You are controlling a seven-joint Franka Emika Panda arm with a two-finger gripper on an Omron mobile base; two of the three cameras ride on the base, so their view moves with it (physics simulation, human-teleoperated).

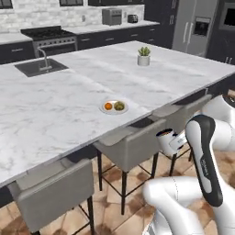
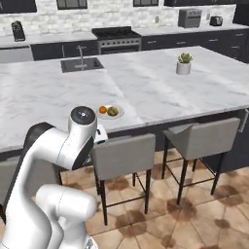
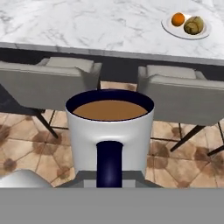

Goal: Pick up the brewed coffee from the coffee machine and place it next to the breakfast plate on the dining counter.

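The end effector (image 1: 176, 141) is gripping the mug of brewed coffee (image 1: 166, 141), its jaws closed on the mug's handle, and is holding it upright in the air over the tiled floor (image 1: 114, 215), short of the bench edge. In the hand view the mug (image 3: 109, 133) is sitting close in front, with brown liquid level near its dark rim and a dark handle facing the camera. Just beyond the mug, two grey stools (image 3: 48, 83) are standing tucked against the bench, one on either side of it in that view. Past the stools, the white marble bench (image 1: 55, 105) is carrying the breakfast plate (image 1: 113, 107) near its front edge, with an orange fruit and a tan-brown piece on it; the mug is hanging below and well apart from the plate. Farther across the bench, a white pot with a green plant (image 1: 143, 57) is standing, and a dark inset sink with a faucet (image 1: 40, 65) is lying toward the far left. Behind, a stove (image 1: 49, 40) is set in the dark cabinets.
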